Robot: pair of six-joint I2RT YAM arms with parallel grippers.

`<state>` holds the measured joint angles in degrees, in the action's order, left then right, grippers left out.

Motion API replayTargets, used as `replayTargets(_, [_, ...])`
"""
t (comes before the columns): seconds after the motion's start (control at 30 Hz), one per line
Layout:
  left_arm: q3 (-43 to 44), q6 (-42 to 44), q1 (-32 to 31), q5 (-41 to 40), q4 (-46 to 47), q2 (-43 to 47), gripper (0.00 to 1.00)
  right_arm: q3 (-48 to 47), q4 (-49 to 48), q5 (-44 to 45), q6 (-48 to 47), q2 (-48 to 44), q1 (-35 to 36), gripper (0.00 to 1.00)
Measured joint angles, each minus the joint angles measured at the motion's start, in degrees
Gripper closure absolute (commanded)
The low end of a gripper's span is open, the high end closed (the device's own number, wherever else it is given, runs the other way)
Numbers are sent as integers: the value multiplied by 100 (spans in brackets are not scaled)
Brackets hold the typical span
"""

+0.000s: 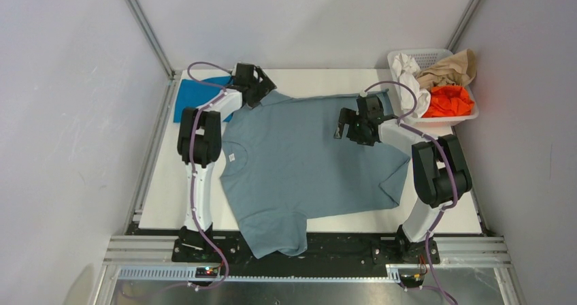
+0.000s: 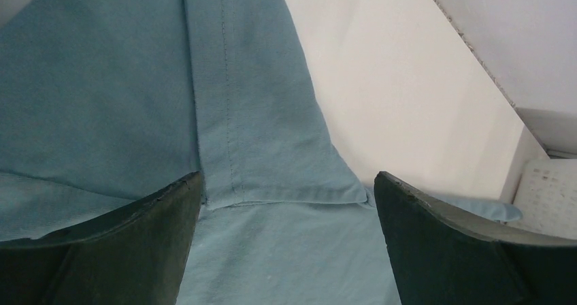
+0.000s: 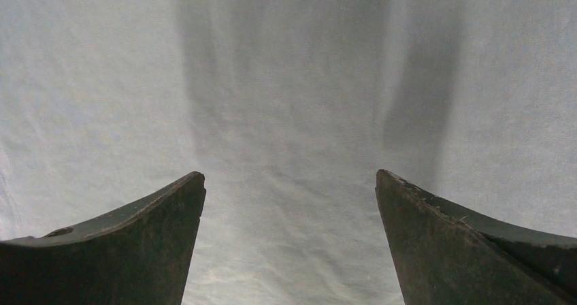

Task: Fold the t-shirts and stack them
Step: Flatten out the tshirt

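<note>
Across the middle of the table [image 1: 163, 203], top view: the grey-blue t-shirt [image 1: 306, 162] is laid out flat, its white neck label [image 1: 231, 156] turned towards the left edge and one sleeve draped over the near edge.
Far left corner: the brighter blue t-shirt [image 1: 187, 94] is partly hidden behind the left arm.
Far right corner: a white basket [image 1: 435, 54] is filled with white, tan and orange cloth.
Left gripper [image 1: 262, 87]: it is held at the far sleeve of the grey-blue t-shirt.
Right gripper [image 1: 354, 124]: it is held over the shirt's body, towards the far edge.
Left wrist view: the jaws are spread wide with nothing pinched; a stitched sleeve hem is seen beneath, bare table beyond.
Right wrist view: the jaws are spread wide with nothing pinched; plain cloth fills the view.
</note>
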<state>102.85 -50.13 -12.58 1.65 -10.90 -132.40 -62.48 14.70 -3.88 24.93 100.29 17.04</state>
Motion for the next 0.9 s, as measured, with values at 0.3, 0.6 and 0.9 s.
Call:
replayTargets(0.3, [-201, -251, -24, -7, 184, 4, 0, 22, -22, 105, 17, 0, 0, 1])
replayTargets(0.6, [-157, -492, -39, 24, 308, -59, 22, 129, -24, 192, 15, 0, 0, 1])
replayTargets(0.9, [-127, -599, -59, -170, 378, -63, 53, 129, -24, 256, 13, 0, -20, 1])
